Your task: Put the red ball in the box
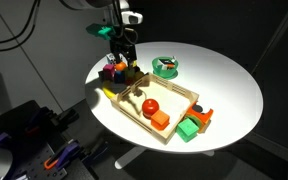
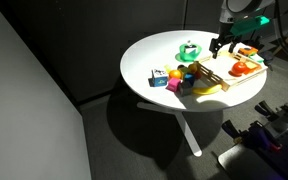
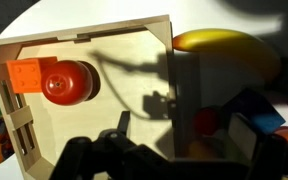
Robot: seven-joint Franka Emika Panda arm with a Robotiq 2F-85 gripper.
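Red ball (image 3: 206,122): outside the box (image 3: 94,50), just beyond its wall, beside a yellow banana-shaped toy (image 3: 224,45) and a blue block (image 3: 269,118). Gripper (image 3: 156,145): over that wall, fingers apart, holding nothing. Best practice: shift outward from the box, centre on the ball, and descend clear of the wall. Inside the box: a larger red toy (image 3: 69,83) and an orange cube (image 3: 26,75); bare floor remains.

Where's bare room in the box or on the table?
In the box, the floor between the red ball and the wall beside the yellow toy is bare. So is the table around the green bowl. Crowded: the orange cube corner, and the toy cluster below the gripper.
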